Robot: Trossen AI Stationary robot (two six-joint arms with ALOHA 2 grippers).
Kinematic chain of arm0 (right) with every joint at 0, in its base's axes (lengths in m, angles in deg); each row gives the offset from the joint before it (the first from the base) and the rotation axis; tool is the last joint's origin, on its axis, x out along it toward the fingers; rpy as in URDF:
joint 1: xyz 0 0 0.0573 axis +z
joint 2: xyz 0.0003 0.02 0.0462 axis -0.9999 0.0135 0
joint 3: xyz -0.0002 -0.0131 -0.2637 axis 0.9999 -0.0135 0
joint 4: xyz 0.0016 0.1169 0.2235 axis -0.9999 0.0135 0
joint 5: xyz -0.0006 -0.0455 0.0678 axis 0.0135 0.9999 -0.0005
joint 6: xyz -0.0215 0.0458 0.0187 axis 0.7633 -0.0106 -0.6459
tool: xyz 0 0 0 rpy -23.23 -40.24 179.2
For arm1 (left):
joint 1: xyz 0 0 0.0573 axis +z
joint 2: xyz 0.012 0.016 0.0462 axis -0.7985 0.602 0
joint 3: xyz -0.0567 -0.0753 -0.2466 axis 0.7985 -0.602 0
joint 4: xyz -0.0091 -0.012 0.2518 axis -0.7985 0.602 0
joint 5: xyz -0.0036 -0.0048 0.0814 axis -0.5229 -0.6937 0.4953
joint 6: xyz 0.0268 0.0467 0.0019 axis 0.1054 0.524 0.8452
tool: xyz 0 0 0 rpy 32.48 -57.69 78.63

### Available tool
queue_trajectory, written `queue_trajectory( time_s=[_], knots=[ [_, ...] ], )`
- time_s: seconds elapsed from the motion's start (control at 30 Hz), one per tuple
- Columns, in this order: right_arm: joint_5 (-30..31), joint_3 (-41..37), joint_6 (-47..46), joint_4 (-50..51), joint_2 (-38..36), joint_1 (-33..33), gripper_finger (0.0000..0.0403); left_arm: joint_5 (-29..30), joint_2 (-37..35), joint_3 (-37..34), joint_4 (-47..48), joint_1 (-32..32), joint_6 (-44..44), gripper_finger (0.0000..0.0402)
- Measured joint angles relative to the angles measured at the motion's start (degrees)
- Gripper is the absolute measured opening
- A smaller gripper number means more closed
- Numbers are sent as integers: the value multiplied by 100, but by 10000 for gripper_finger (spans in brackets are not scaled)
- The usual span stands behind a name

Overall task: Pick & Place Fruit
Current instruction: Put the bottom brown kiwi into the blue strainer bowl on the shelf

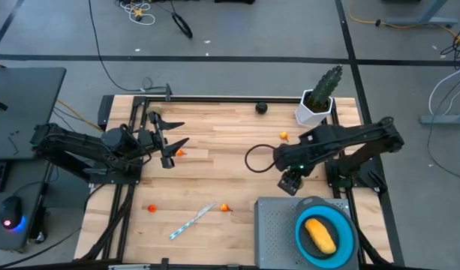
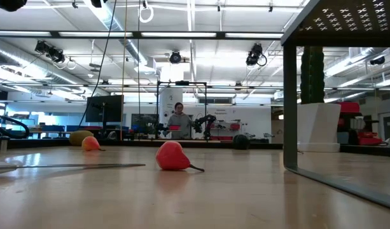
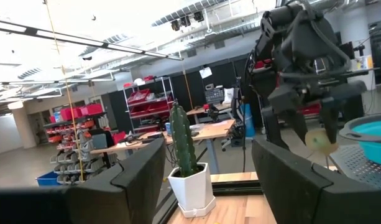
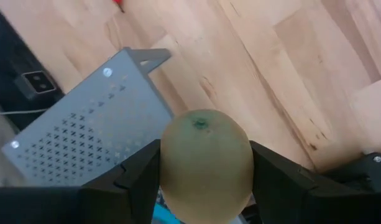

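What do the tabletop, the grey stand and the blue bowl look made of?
Tabletop: wood planks, pale with visible grain and seams, slight sheen. Grey stand: looks like sheet metal, matte, perforated with small cutouts and folded at the edges. Blue bowl: probably plastic, smooth uniform colour; can't confirm. It holds the yellow fruit.

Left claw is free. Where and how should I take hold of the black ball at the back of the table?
Probably grip the black ball across its middle, coming straight down from above. It is round, so any side works, and it sits alone near the table's back rail, with the cactus pot well off to one side. The left claw is open.
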Motion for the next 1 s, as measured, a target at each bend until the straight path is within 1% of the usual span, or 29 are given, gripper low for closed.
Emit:
queue_trajectory(
  time_s=[0.23,0.47,0.6,0.77,1.0],
  knots=[
    [103,0,-174,1,-415,221,218,0,0,0,2,0,-8,248],
    [103,2,-680,-128,-714,721,218,0,0,0,3,0,-8,248],
    [171,2,-797,-435,-738,1114,218,0,0,0,4,0,-8,248],
    [481,2,-901,-856,-696,1625,218,0,0,0,2,0,-9,248],
    [599,2,-1347,-881,-544,2101,218,0,0,0,6,0,-8,248]
  ],
)
